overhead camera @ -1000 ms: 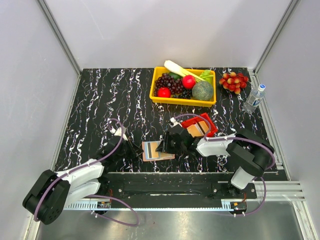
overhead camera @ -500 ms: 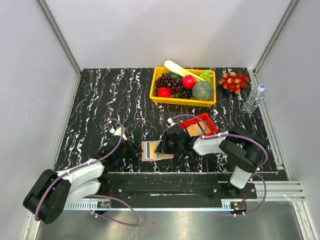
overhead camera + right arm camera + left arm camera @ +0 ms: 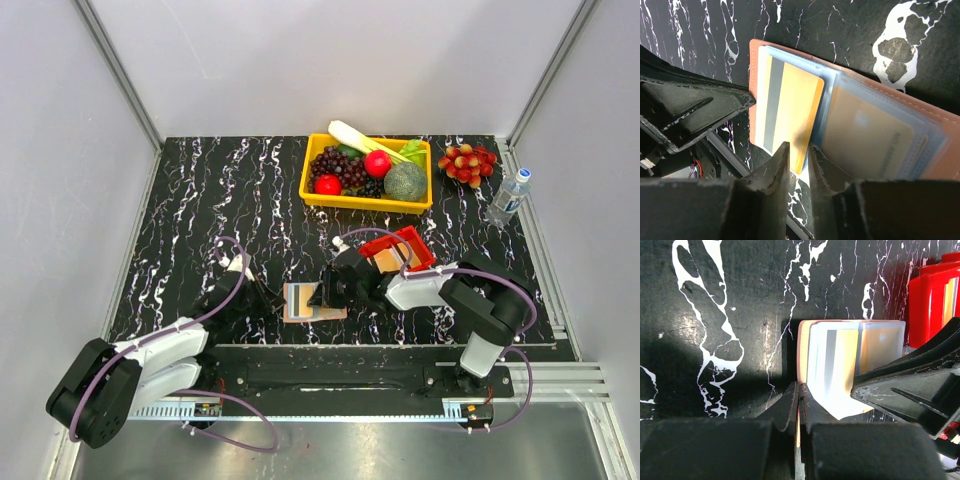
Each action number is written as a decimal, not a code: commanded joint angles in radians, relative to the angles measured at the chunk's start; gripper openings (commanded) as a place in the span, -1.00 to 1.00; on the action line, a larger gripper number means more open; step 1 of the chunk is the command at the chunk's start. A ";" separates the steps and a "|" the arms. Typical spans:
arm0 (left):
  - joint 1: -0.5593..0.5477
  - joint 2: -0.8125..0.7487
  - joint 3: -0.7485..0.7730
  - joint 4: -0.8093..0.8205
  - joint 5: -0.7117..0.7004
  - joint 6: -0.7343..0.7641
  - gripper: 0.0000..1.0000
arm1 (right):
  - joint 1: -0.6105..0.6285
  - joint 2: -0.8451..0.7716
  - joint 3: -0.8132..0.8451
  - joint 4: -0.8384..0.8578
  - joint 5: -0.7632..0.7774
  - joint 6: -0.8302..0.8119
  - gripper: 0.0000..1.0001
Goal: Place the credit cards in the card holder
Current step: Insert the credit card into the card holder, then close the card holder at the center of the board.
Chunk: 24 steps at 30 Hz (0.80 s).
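Observation:
The card holder [image 3: 306, 301] lies open on the black marbled table, salmon-pink outside, pale blue lining up. My left gripper [image 3: 264, 297] is shut on its left edge; the left wrist view shows the pink edge [image 3: 804, 347] pinched between the fingers of that gripper [image 3: 800, 396]. A gold credit card [image 3: 790, 112] with a grey stripe lies on the left half. A tan card [image 3: 867, 135] sits under the right half's clear sleeve. My right gripper [image 3: 799, 149] hovers at the gold card's near edge, jaws a narrow gap apart and gripping nothing. It stands over the holder's right side [image 3: 326, 293].
A small red tray [image 3: 402, 250] with more cards sits just behind the right gripper and shows in the left wrist view [image 3: 932, 300]. A yellow bin of fruit and vegetables [image 3: 366, 172], a bunch of grapes [image 3: 468, 162] and a water bottle [image 3: 508, 197] stand at the back.
My right gripper moved only slightly, staying over the holder's right side. The holder shifted slightly left. The left arm has not moved.

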 commanded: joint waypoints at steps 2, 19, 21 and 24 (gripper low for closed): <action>-0.004 -0.027 0.048 -0.014 0.010 0.022 -1.00 | 0.020 -0.115 0.037 -0.088 0.056 -0.080 -0.36; -0.006 -0.121 0.100 -0.170 -0.019 0.071 -1.00 | 0.012 -0.486 0.014 -0.494 0.420 -0.218 -0.02; -0.004 -0.121 0.105 -0.172 -0.021 0.072 -1.00 | 0.011 -0.508 0.011 -0.536 0.455 -0.213 -0.02; -0.006 -0.115 0.109 -0.174 -0.021 0.074 -1.00 | 0.008 -0.508 0.006 -0.571 0.455 -0.194 -0.03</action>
